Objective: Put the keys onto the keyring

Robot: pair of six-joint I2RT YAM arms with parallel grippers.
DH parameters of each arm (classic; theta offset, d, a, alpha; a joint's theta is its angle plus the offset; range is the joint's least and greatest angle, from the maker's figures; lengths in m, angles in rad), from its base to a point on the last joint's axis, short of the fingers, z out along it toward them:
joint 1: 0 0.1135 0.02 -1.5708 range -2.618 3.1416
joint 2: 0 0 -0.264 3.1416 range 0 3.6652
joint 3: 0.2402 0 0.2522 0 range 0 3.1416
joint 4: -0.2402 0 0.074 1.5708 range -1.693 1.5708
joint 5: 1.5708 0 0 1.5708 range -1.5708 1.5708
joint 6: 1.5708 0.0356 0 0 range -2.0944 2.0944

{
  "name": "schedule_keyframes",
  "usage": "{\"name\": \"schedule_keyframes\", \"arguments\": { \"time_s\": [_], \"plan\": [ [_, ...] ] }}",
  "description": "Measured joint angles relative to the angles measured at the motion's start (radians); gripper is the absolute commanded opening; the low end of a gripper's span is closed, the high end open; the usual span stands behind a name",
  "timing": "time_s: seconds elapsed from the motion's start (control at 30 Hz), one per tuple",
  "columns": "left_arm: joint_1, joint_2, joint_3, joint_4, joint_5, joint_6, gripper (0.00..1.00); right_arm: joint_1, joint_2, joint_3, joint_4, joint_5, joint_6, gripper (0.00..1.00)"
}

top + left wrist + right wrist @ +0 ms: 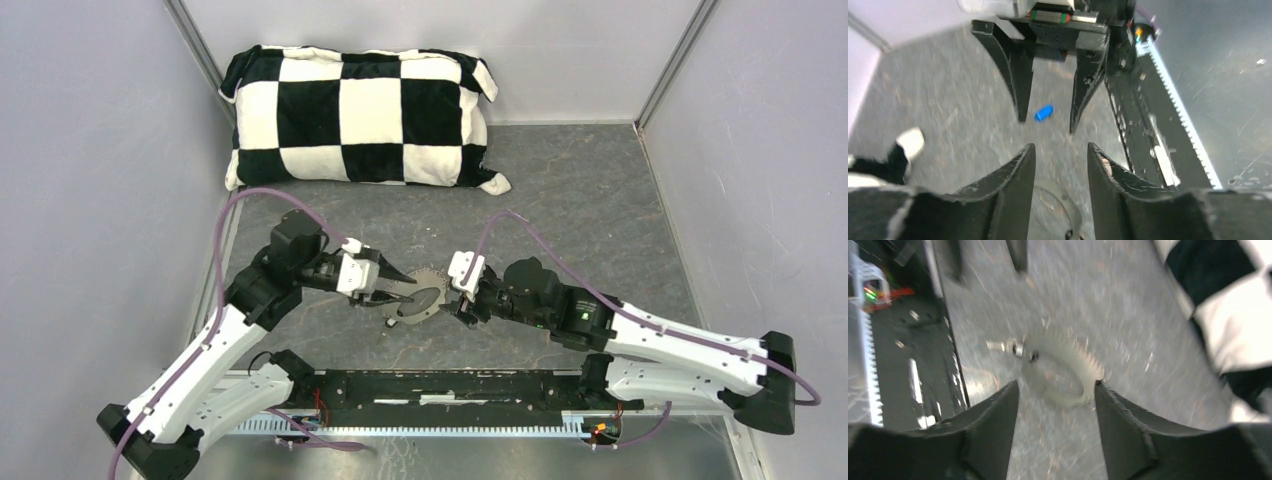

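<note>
The left gripper sits just left of the keyring, high over the grey table. Its two dark fingers are spread, with nothing between them. The keyring lies flat on the table between the two arms, its jagged edge turned to the far side. A small dark bit sits against the ring's near-left edge, but it's too blurred for me to tell if that's the black-headed key. The blue key lies loose on the table just right of the keyring, well below the fingertips of the right gripper. That gripper faces the ring from the right, jaws parted and empty. Well beyond the keyring, a black-and-white checkered pillow rests against the back wall.
</note>
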State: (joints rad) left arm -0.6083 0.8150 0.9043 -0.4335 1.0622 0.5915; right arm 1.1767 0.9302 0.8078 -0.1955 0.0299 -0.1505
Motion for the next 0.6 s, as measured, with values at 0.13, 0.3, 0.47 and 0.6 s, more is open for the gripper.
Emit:
{"name": "schedule_keyframes", "arguments": {
  "time_s": [0.13, 0.3, 0.47, 0.6],
  "plan": [
    [0.000, 0.049, -0.063, -0.026, -0.143, 0.009, 0.67, -0.118, 0.008, -0.193, 0.005, 0.034, 0.147, 0.70],
    [0.013, 0.141, -0.094, -0.031, -0.257, 0.012, 0.68, -0.238, 0.090, -0.253, 0.040, 0.038, 0.270, 0.67],
    [0.071, 0.178, -0.094, -0.037, -0.315, 0.047, 0.69, -0.372, 0.229, -0.259, 0.181, -0.074, 0.423, 0.69],
    [0.127, 0.179, -0.101, -0.044, -0.329, 0.109, 0.69, -0.406, 0.349, -0.262, 0.298, -0.161, 0.515, 0.68]
  ]
}}
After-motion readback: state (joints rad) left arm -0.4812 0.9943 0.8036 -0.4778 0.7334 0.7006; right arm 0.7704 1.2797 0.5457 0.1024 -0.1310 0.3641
